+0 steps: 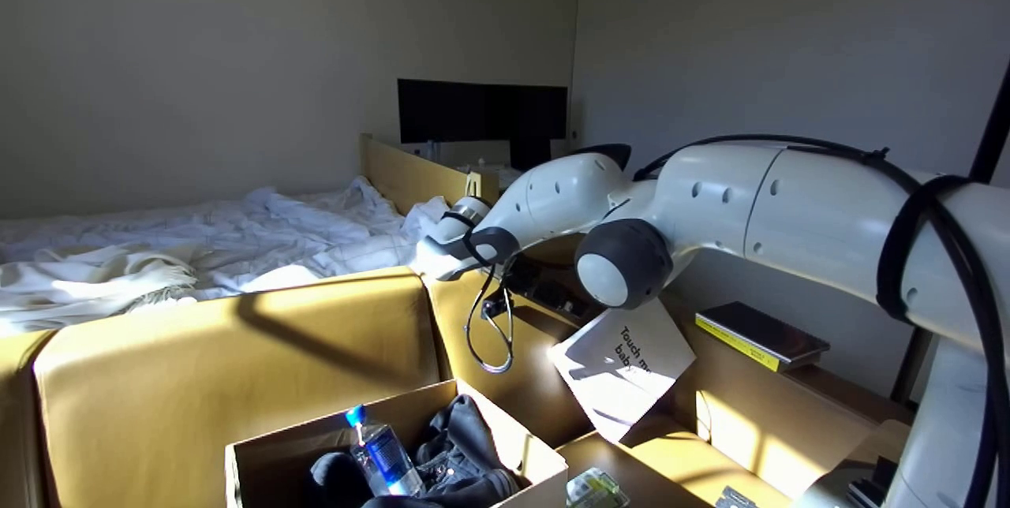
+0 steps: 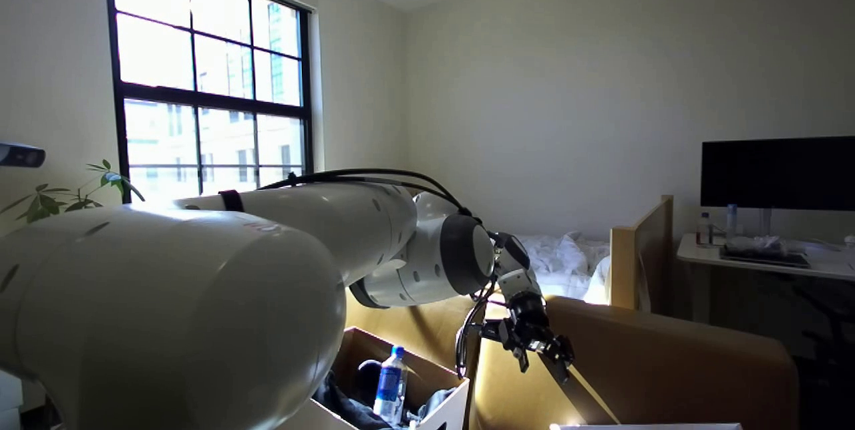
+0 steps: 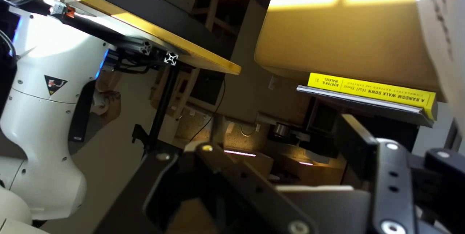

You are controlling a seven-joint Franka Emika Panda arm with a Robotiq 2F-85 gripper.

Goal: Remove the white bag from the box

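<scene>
Out, but tilted and easy to upset

My main worry is the loose cable (image 1: 495,370) looping below the arm (image 1: 623,267); it hangs near the white bag (image 1: 619,382), and a careless swing could hook an edge and drag the bag over; the arm looks close above, so lowering it could crease the face; reaching towards the box (image 1: 513,437) could knock the bottle (image 1: 383,457) that leans inside among dark clothes (image 1: 465,453); pushing the hand (image 2: 542,360) ahead could bump the yellow book (image 3: 374,89) in front of it.

The hand is spread wide; the wrist view shows a broad gap between its fingers (image 3: 392,205) and nothing plainly pinched there; I judge the removal all but done.

The bag is outside the box and apart from it; in an exterior view it lies between the box and the yellow book, tipped with one corner down; it looks flat and four-sided, with dark words starting "Touch me" across a white face in sun and shadow; I see no handles, and cannot tell what holds it up.
</scene>
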